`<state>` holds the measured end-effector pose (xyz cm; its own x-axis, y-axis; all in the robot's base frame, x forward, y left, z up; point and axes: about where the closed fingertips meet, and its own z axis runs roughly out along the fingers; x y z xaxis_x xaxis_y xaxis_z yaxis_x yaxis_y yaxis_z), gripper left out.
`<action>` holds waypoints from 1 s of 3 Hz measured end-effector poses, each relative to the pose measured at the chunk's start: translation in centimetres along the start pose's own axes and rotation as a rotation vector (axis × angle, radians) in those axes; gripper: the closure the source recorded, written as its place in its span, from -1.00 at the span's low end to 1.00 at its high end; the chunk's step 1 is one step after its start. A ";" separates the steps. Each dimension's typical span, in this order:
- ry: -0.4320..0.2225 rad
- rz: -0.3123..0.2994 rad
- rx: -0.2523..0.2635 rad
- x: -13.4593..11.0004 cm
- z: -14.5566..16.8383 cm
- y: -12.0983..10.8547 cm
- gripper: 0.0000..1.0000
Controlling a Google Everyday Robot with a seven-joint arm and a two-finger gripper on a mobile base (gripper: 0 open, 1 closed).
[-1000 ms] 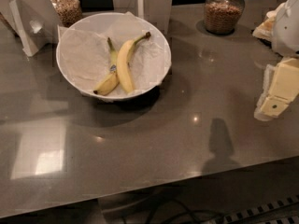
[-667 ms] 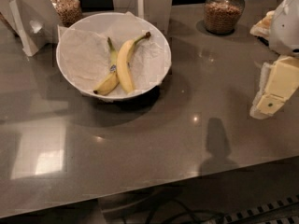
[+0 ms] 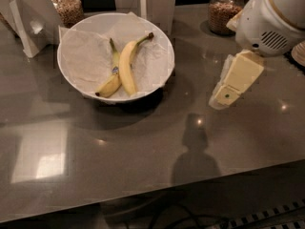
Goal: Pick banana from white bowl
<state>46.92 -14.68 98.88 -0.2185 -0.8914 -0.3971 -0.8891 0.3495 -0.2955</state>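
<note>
I see the banana (image 3: pixel 127 66) lying in the white bowl (image 3: pixel 167 44) at the far left of the tabletop (image 3: pixel 143 147), touching a slimmer banana (image 3: pixel 110 82) on its left. My gripper (image 3: pixel 225 95) hangs to the right, apart from the bowl. It is fully open.

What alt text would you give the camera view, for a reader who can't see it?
A white bowl lined with paper sits on a grey counter, holding a large banana and a slimmer stickered banana side by side. The robot's end effector hangs above the counter to the bowl's right, apart from it.
</note>
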 end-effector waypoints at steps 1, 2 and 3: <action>-0.107 0.096 0.019 -4.5 1.7 -1.0 -1.00; -0.107 0.096 0.019 -4.5 1.7 -1.0 -1.00; -0.159 0.111 0.008 -6.5 3.0 -1.0 -1.00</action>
<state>50.40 -8.34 99.14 -0.2485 -0.7905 -0.5597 -0.8596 0.4463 -0.2488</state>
